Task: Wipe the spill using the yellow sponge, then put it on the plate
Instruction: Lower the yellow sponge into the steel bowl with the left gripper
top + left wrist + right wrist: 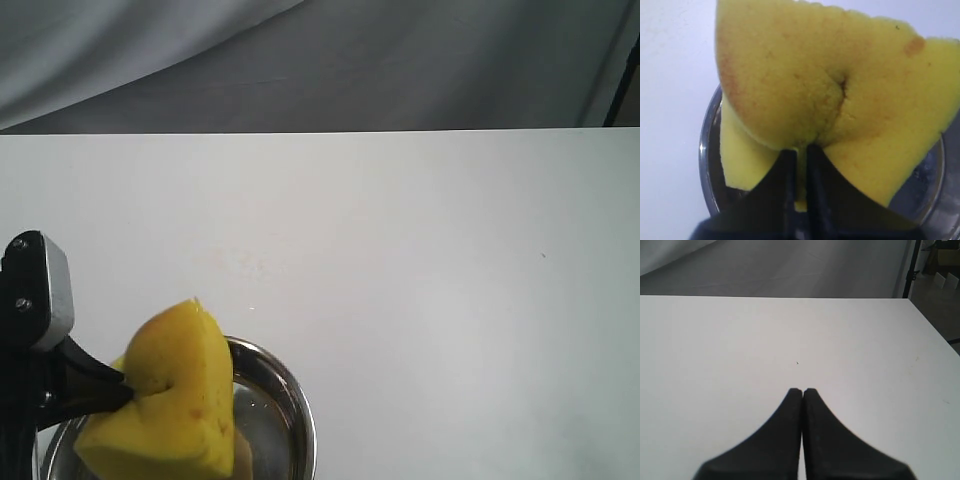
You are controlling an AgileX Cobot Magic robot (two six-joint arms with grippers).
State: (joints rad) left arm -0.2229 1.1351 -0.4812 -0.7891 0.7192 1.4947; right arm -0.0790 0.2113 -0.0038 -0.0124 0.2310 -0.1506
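Observation:
My left gripper [128, 385] [800, 150] is shut on the yellow sponge [175, 405] [830, 90], pinching it so that it folds around the black fingers. The sponge hangs just above the steel plate [290, 395] [707, 150] at the front left of the table, and orange stains show on its foam. No orange spill shows on the white tabletop; only a faint mark [245, 262] remains. My right gripper [802, 390] is shut with nothing in it, over bare table, and is out of the exterior view.
The white table [420, 280] runs back to a far edge with grey cloth [400, 60] behind it. A tiny dark speck [798, 362] lies ahead of the right gripper. The table's right edge [935, 335] shows in the right wrist view.

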